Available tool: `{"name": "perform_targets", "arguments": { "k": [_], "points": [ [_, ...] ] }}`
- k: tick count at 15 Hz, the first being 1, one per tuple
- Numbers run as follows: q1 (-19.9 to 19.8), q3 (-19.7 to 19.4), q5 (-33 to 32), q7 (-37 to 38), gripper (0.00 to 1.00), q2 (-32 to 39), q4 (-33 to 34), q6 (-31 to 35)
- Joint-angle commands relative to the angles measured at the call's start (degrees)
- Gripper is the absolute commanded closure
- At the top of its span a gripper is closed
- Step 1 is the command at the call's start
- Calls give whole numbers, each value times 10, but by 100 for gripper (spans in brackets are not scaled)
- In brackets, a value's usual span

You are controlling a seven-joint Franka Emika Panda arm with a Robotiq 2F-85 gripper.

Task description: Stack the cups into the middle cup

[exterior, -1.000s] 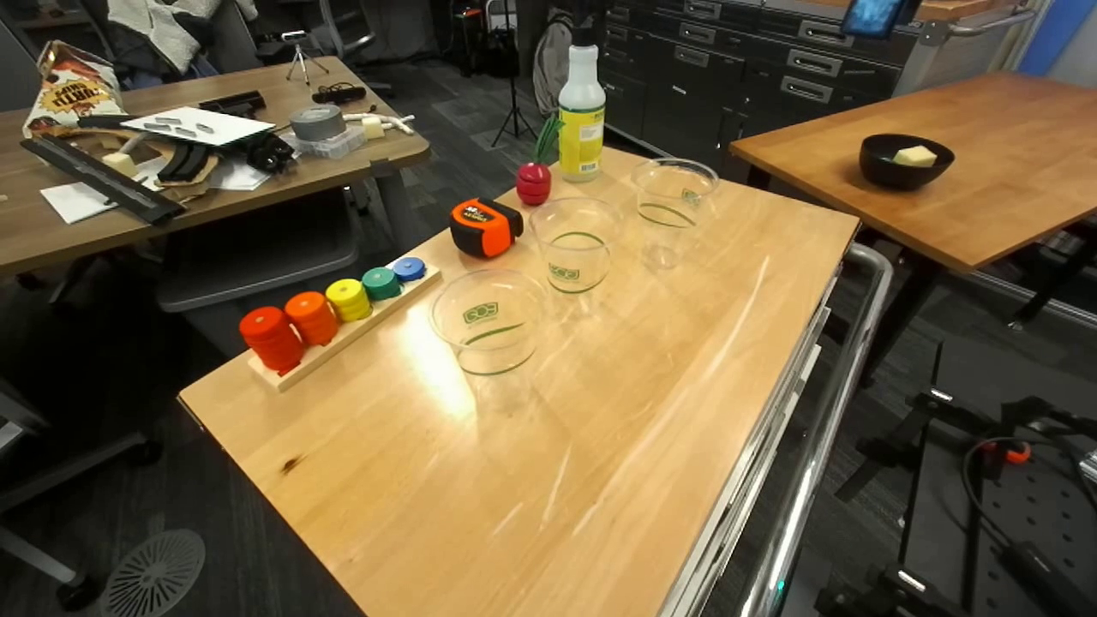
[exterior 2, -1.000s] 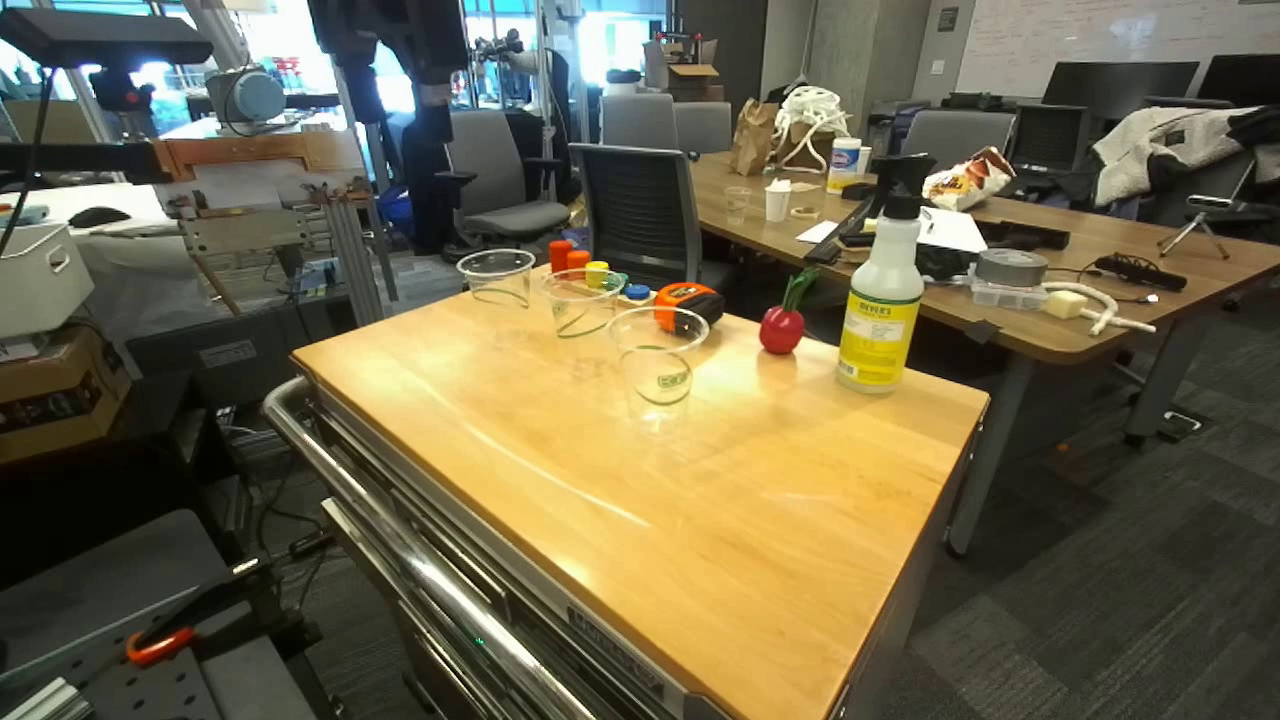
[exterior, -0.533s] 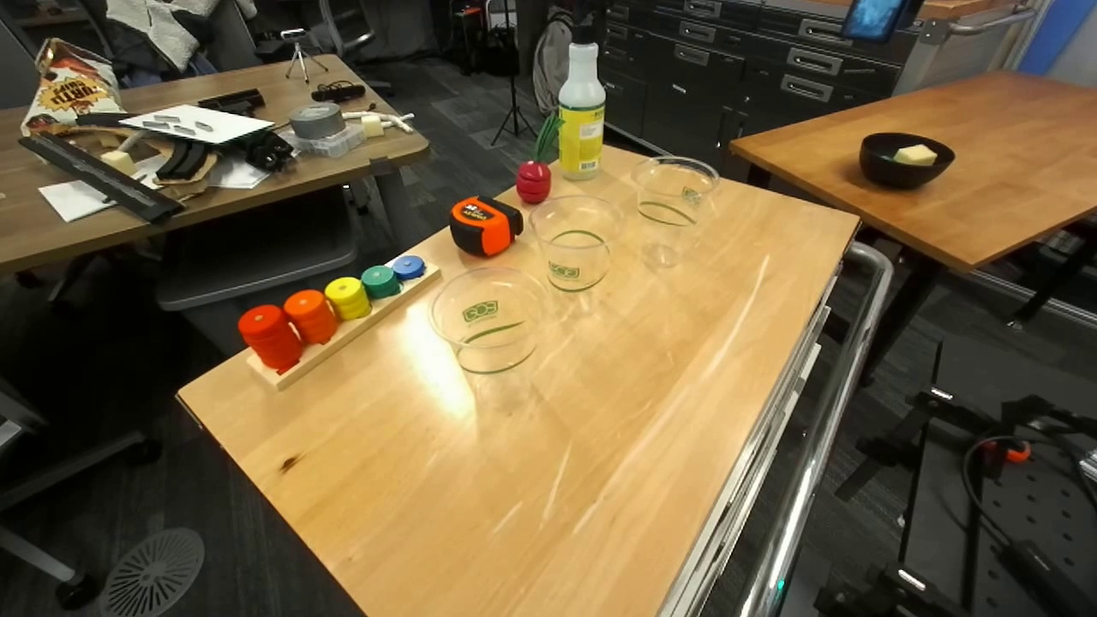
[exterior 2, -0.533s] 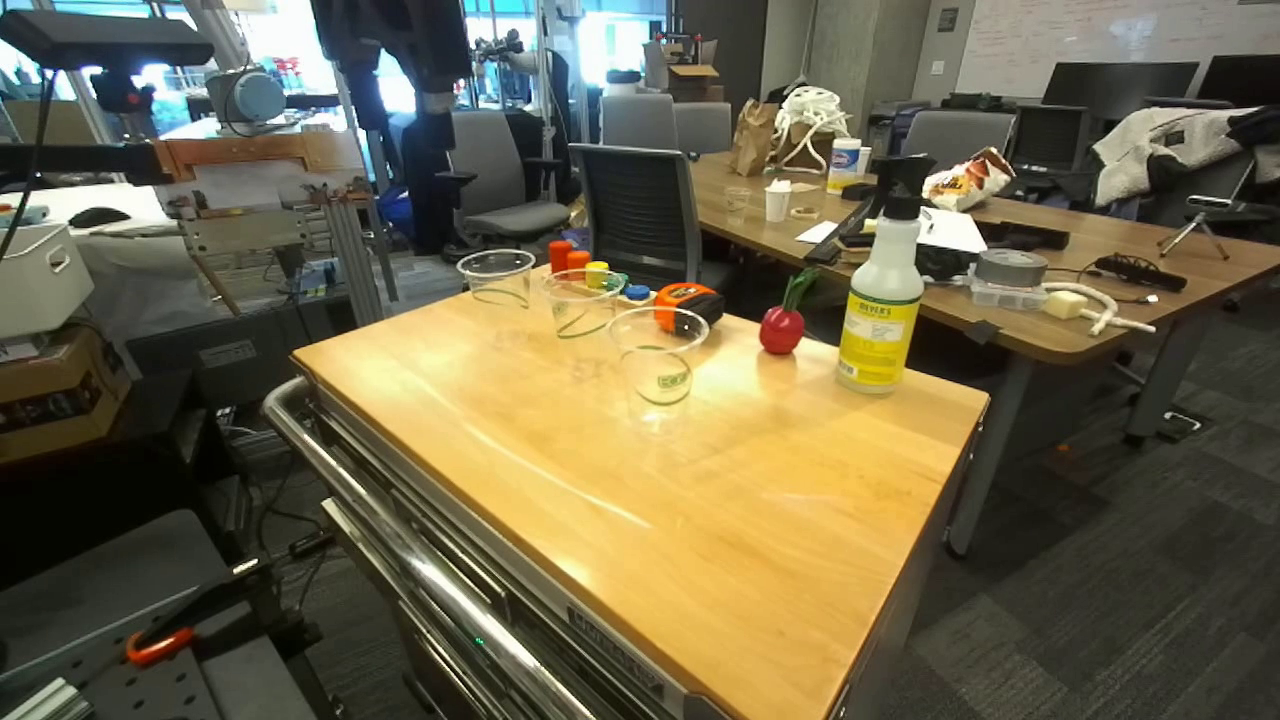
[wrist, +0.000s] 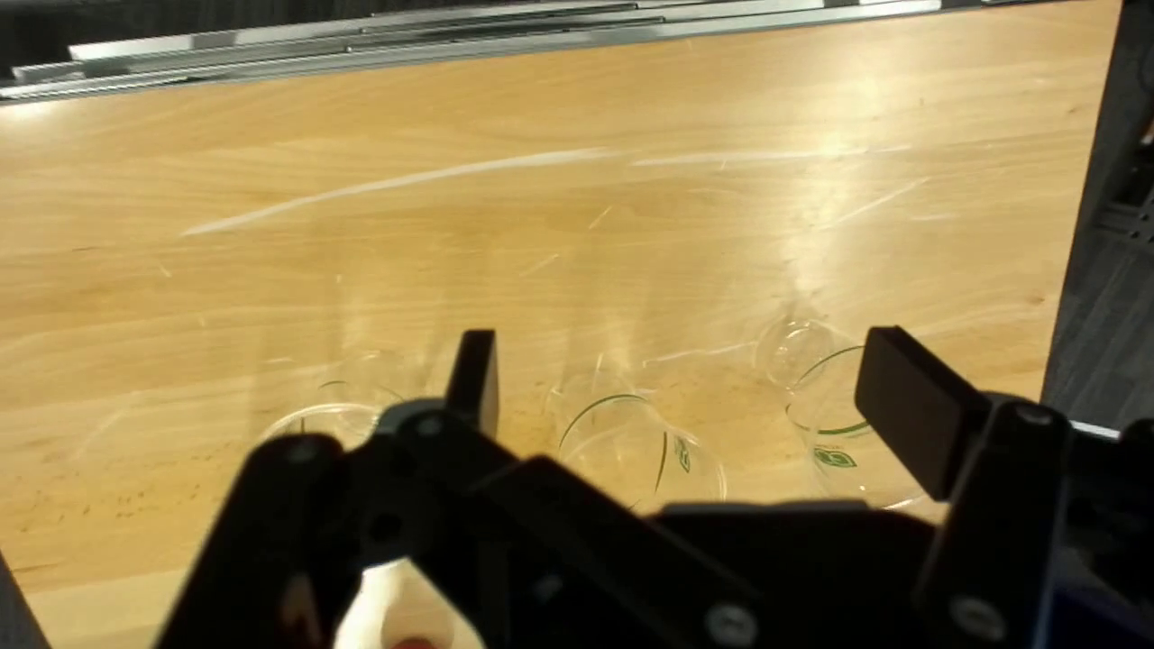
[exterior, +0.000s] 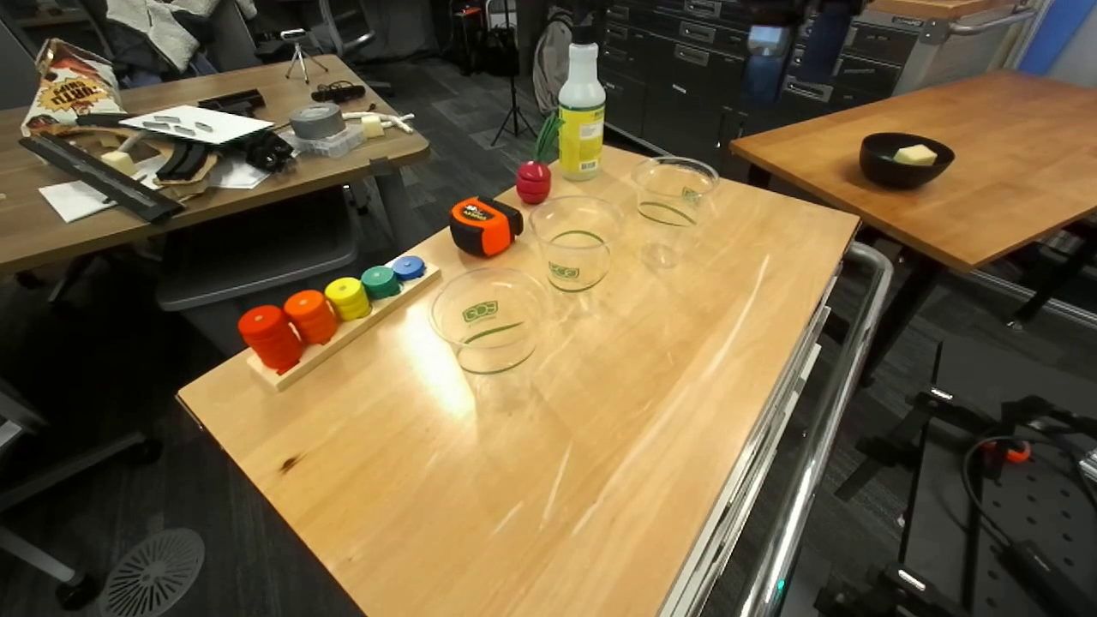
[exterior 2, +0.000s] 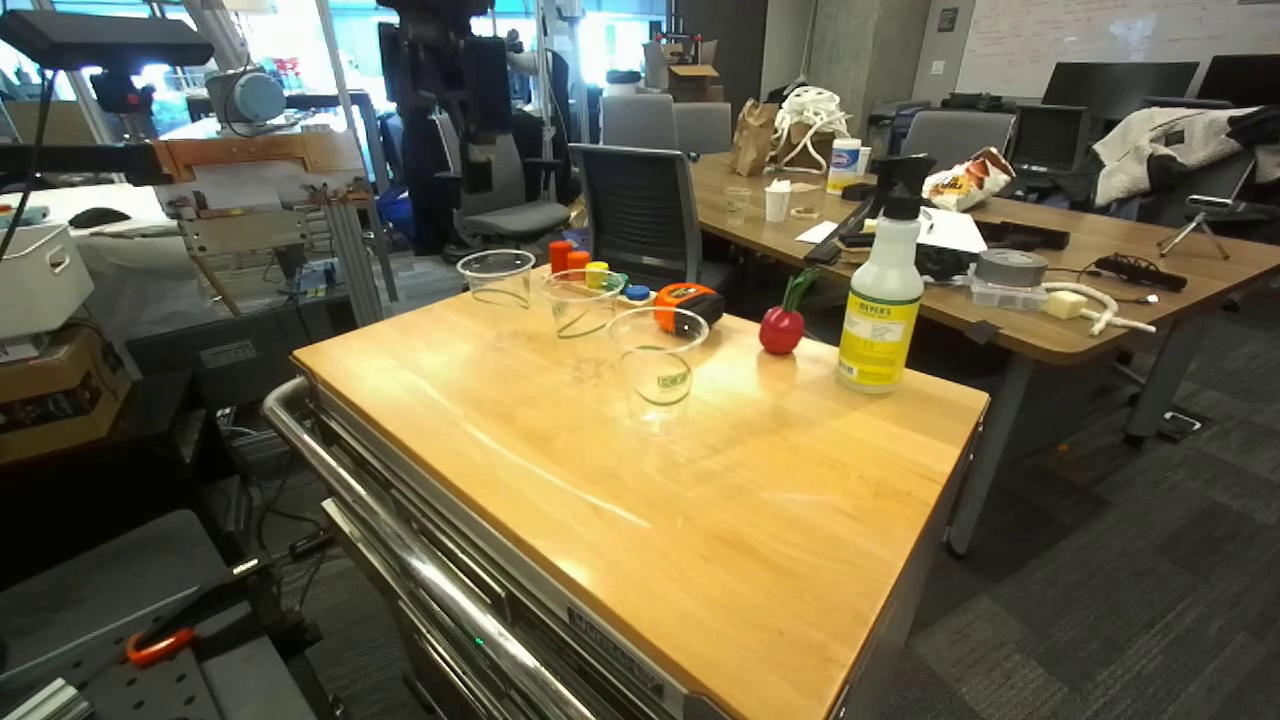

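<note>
Three clear cups stand upright and apart in a row on the wooden cart top. In an exterior view, the middle cup (exterior: 576, 248) stands between the near cup (exterior: 488, 321) and the far cup (exterior: 674, 201). All three also show in the wrist view: the middle cup (wrist: 622, 442), one cup at the right (wrist: 834, 433) and one at the left (wrist: 325, 416), partly hidden by the gripper. My black gripper (wrist: 681, 379) is open and empty, well above the cart top. It shows at the top edge of both exterior views (exterior: 793, 77) (exterior 2: 450, 165).
A yellow-labelled spray bottle (exterior: 581, 128), a red radish toy (exterior: 533, 182), an orange and black tape measure (exterior: 485, 227) and a wooden ring toy (exterior: 360, 324) line the cart's edge behind the cups. A metal handle (exterior: 827, 420) runs along the opposite side.
My gripper has moved lower and over toward the cups, coming further into both exterior views. The cups and other objects have not moved.
</note>
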Motion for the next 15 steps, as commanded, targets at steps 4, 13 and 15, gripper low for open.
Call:
{"name": "perform_targets", "arguments": {
  "k": [4, 13, 15],
  "points": [
    [22, 36, 40, 46, 0, 121, 76, 16],
    [48, 70, 24, 197, 0, 229, 112, 86],
    [52, 69, 20, 230, 0, 251, 115, 126]
  ]
}}
